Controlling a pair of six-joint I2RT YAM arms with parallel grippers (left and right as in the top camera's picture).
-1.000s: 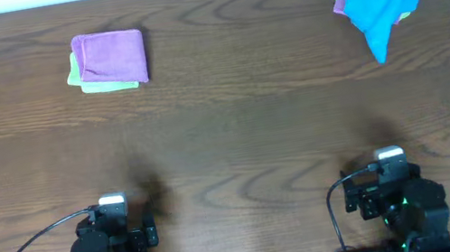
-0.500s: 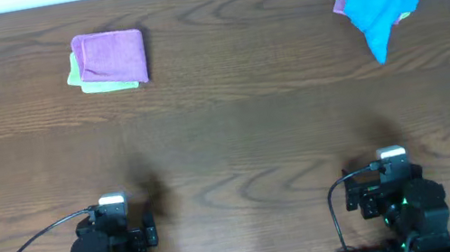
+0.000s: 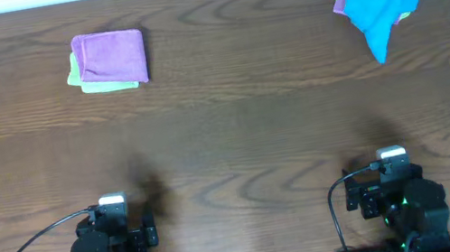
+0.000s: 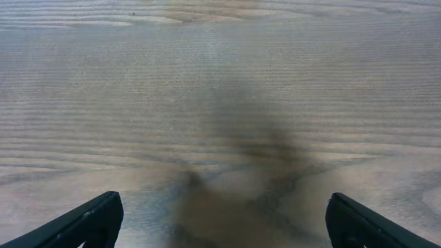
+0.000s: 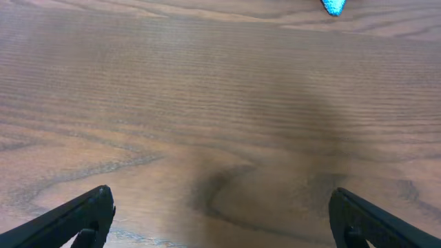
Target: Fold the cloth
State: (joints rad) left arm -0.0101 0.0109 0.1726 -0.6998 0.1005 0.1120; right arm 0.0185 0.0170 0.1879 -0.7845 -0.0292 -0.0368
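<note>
The lilac cloth (image 3: 111, 57) lies folded atop a green cloth (image 3: 74, 77) on the worktop (image 3: 235, 133). Well apart from it, the left pincer (image 4: 220, 224) and right pincer (image 5: 220, 220) both stand spread.

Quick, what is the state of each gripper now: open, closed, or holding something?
Left gripper: open, holding nothing.
Right gripper: open, holding nothing.

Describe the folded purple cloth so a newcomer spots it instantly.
Go to the table's far left area, where two folded cloths are stacked. The purple cloth is the top one, folded square, with a green cloth peeking out beneath its left and near edges.
</note>
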